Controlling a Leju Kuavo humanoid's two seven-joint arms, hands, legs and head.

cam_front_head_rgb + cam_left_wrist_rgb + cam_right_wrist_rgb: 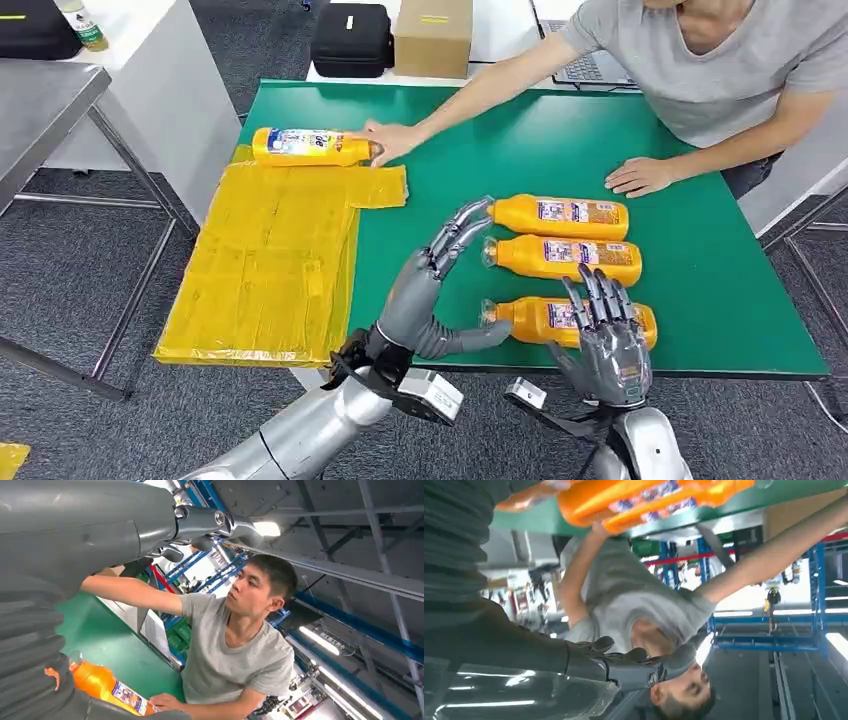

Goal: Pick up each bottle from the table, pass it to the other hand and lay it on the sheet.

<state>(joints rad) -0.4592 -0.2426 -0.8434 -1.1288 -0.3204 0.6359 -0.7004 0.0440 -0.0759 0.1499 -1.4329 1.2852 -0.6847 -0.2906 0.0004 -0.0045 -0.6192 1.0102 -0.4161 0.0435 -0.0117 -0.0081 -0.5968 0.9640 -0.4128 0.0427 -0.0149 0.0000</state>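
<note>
Across the green table top, a crinkled yellow plastic sheet is lying at the left edge, with one orange label-wrapped bottle resting on its far end under a person's hand. Three more orange bottles are lying in a row: far, middle, nearest. Both robot hands are hovering spread and holding nothing, the left hand beside the bottle caps, the right hand over the nearest bottle.
</note>
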